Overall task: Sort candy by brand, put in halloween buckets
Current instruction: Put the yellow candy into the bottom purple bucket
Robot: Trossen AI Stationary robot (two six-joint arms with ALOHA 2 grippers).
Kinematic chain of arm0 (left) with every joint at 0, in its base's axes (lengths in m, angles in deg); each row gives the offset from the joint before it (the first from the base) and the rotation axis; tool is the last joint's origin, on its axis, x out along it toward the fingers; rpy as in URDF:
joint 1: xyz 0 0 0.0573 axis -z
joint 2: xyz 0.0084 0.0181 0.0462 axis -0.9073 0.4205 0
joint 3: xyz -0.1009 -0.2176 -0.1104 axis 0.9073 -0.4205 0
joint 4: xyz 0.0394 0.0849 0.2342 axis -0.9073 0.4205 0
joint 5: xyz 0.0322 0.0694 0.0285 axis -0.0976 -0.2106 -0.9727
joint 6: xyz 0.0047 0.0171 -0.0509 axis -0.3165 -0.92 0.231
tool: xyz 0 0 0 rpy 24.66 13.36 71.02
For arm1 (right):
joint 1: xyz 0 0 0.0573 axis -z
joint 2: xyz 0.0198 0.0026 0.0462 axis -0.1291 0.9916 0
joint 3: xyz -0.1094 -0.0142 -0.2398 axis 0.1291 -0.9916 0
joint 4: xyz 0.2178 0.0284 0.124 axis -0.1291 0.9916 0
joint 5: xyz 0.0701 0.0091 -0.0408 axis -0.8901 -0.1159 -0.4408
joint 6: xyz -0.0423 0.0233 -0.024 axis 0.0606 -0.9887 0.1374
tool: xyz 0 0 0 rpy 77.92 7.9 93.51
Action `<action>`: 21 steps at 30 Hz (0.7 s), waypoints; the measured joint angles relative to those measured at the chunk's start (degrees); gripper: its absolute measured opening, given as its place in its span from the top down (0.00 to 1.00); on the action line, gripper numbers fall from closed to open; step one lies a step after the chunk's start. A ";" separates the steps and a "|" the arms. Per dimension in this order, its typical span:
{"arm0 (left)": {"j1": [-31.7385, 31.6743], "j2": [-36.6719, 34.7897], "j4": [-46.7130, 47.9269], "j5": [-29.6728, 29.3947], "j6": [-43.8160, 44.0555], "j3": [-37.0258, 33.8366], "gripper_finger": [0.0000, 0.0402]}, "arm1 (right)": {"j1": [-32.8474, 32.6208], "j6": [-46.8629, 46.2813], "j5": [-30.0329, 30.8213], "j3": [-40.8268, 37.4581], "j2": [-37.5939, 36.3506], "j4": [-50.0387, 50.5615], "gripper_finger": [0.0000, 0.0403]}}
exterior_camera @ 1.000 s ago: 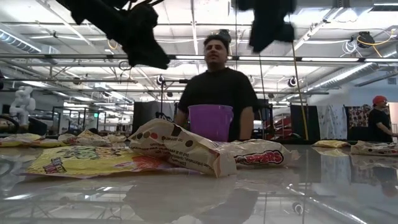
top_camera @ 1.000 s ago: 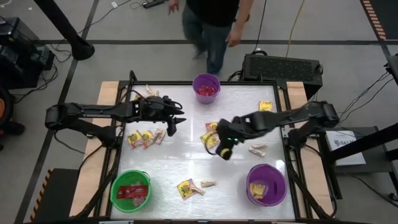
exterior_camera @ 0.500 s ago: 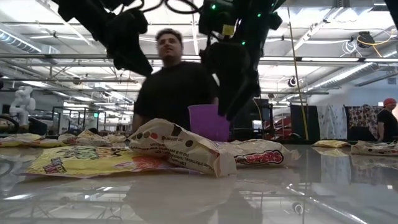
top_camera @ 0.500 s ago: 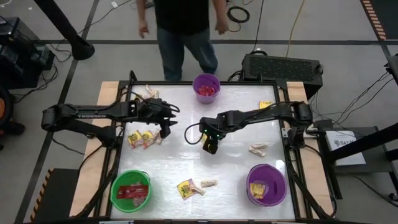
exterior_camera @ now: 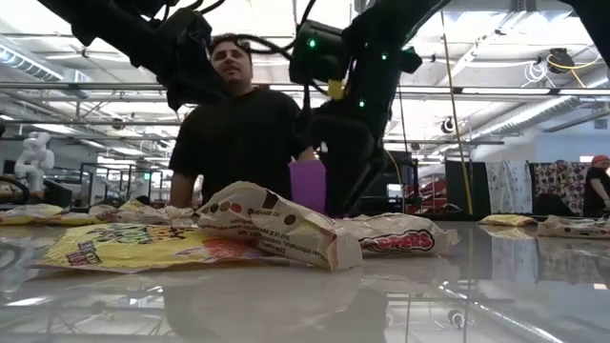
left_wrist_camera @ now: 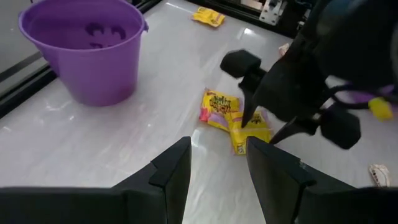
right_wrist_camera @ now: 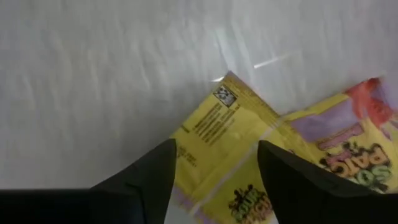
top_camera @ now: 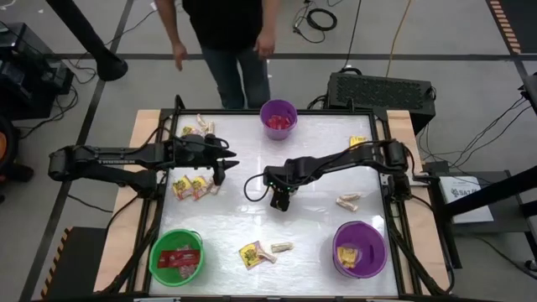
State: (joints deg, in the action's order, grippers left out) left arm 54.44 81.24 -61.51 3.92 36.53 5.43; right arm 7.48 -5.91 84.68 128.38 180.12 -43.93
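Two yellow packets [left_wrist_camera: 231,118] lie overlapping at mid-table. My right gripper [right_wrist_camera: 217,152] stands open over them, pointing steeply down, one finger on either side of the nearer packet's corner [right_wrist_camera: 221,127]. In the high view this gripper [top_camera: 279,200] hides most of them. To its left my left gripper [top_camera: 221,170] hangs open above the table, holding nothing. A purple bucket [top_camera: 278,117] with red packets stands at the far edge. The green bucket [top_camera: 176,256] holds red packets. The near-right purple bucket [top_camera: 359,249] holds yellow ones. My right gripper comes at the yellow packet from above, with its fingertips [left_wrist_camera: 247,119] low at the packet's edges. I cannot tell whether they touch the wrapper. The packet lies flat on the table.
More yellow packets [top_camera: 191,186] lie under the left arm, and tan pieces [top_camera: 198,126] at the far left. Loose sweets also lie at the right [top_camera: 346,201], far right [top_camera: 358,143] and near edge [top_camera: 256,252]. A person [top_camera: 222,33] stands beyond the far edge.
My right gripper has swung toward the table's left and come down over the yellow packets at mid-table. My left gripper has drawn back a little toward the left edge. The person has walked leftward along the far edge.
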 joint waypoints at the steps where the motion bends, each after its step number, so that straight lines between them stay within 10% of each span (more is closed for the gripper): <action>1: -0.01 0.02 -0.06 0.00 0.00 0.00 0.60 | -0.08 -0.02 0.07 -0.21 0.42 -0.21 0.47; 8: -0.01 0.06 0.00 -0.48 -0.02 0.00 0.60 | -0.21 -2.14 1.16 -2.32 1.86 0.59 0.53; 17: -0.25 0.29 -1.24 -4.52 -0.61 0.02 0.60 | 0.04 -2.92 1.11 -2.49 -0.62 3.86 0.94; 21: -0.25 1.22 -4.56 -4.53 -1.75 0.04 0.60 | 0.27 -3.82 0.74 -0.45 -3.30 8.05 0.97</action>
State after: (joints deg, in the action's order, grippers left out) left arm 54.19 82.46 -66.07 -0.61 34.78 5.48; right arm 7.76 -9.73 85.42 127.93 176.82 -35.88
